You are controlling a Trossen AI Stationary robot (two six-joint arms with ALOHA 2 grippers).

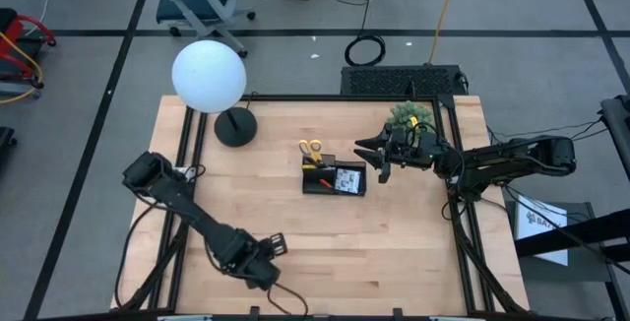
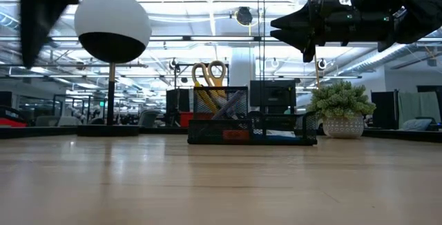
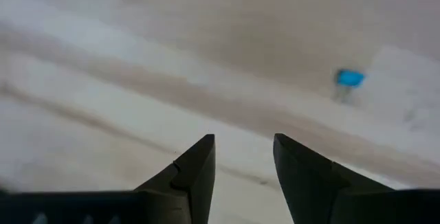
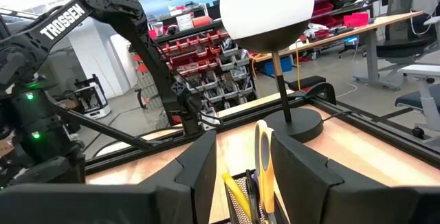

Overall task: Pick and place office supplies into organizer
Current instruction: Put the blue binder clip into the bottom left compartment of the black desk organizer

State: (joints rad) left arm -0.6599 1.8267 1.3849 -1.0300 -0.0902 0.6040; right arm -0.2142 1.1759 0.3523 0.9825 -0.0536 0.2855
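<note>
Left arm folded low at the table's [image 1: 295, 262] near-left corner, left gripper [image 1: 276, 244] a little way above the wood. Fingers [image 3: 196, 172] part open with a narrow gap, nothing between them.

Lamp [image 1: 210, 77] stands back-left: white globe on a round black base.

Organizer [image 1: 334, 176] sits mid-table, mesh black. Back compartment holds the scissors [image 1: 311, 149], upright, yellow handles sticking out the top. A yellow pen [image 4: 236, 191] leans in there beside them, and something thin and dark next to that; can't tell what. Front tray has a red piece [image 2: 235, 134] at its left end and something blue [image 2: 283, 136] further right, seen through the mesh. From above the tray's right half looks white and speckled; can't resolve it.

Right arm reaches in from the right edge, stretched level. Right gripper [image 1: 377, 157] hovers well above the table, just right of the organizer, pointing at it. Fingers [image 4: 199, 172] apart, empty, scissors framed in the gap.

Plant [image 1: 410, 117] sits behind the right gripper.
</note>
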